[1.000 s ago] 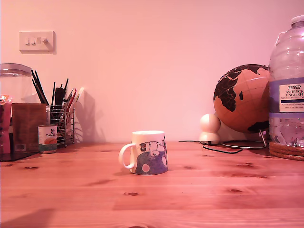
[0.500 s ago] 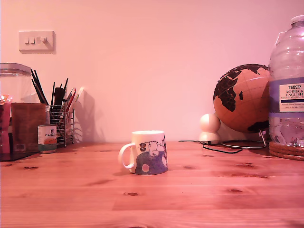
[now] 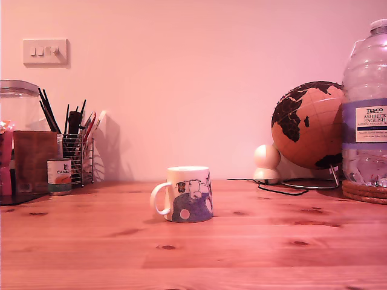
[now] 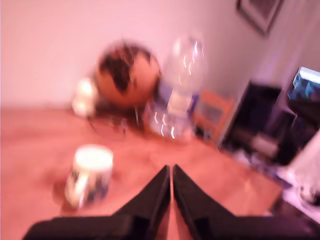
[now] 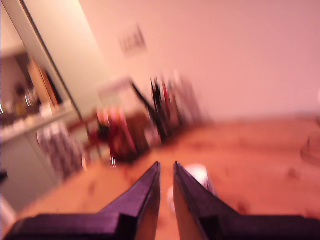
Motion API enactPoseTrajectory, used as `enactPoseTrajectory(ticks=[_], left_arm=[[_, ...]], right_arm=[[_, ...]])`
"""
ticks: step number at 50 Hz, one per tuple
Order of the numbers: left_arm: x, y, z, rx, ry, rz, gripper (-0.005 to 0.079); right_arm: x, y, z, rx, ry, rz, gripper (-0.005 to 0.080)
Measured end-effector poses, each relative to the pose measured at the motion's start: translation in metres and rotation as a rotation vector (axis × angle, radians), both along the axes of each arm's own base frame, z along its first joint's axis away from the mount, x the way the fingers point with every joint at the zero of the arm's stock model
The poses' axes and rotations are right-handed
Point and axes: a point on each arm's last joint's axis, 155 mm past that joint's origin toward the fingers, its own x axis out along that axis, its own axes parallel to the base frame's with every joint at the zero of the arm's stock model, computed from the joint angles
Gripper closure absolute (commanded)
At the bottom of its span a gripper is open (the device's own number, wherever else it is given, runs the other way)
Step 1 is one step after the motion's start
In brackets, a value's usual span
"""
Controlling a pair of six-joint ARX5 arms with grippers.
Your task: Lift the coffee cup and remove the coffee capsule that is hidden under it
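The coffee cup (image 3: 187, 194) stands on the wooden table (image 3: 272, 248) in the middle of the exterior view, handle toward that view's left. It is white with a cartoon print and a blue lower band. The coffee capsule is hidden. No arm shows in the exterior view. In the blurred first wrist view my first gripper (image 4: 171, 169) is shut and holds nothing, and the cup (image 4: 90, 175) stands well ahead of it and off to one side. My second gripper (image 5: 166, 165) also looks shut and empty, with the cup (image 5: 200, 176) partly showing just beyond its tips.
At the exterior view's left stand a wire pen holder (image 3: 75, 151), a small tin can (image 3: 59, 176) and a jar (image 3: 21, 109). At its right are a globe (image 3: 308, 124), a white ball-shaped object (image 3: 266, 162), a cable (image 3: 284, 188) and a large water bottle (image 3: 366, 109).
A dark shadow at the table's front left edge in the exterior view has gone. The cup has not moved.
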Motion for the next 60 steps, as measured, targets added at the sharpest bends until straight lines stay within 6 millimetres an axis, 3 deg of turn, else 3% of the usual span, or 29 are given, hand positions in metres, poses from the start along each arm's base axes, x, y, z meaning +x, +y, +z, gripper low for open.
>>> enactPoseTrajectory(ticks=[16,23,33,45,49,60], left_arm=[[0.044,-0.002,0.006,0.21,0.074,-0.015,0.0751],[0.075,-0.005,-0.003,0.31,0.148,-0.006,0.0736],[0.103,-0.025,-0.027,0.446,0.232,-0.06,0.0596],[0.133,-0.07,-0.025,0.611,0.151,-0.115,0.0327],[0.14,-0.084,-0.035,0.675,0.157,-0.138,0.0292],[0.16,-0.105,-0.086,0.874,0.217,-0.188,0.0292]], right_arm=[[0.035,0.007,-0.03,-0.016,0.279,0.067,0.0676],[0.058,0.005,-0.027,-0.06,0.309,0.048,0.0645],[0.084,0.002,-0.018,-0.174,0.31,0.013,0.0633],[0.098,0.018,-0.036,-0.254,0.379,0.038,0.0566],[0.1,0.025,-0.048,-0.275,0.413,0.053,0.0555],[0.1,0.042,-0.067,-0.336,0.447,0.094,0.0553]])
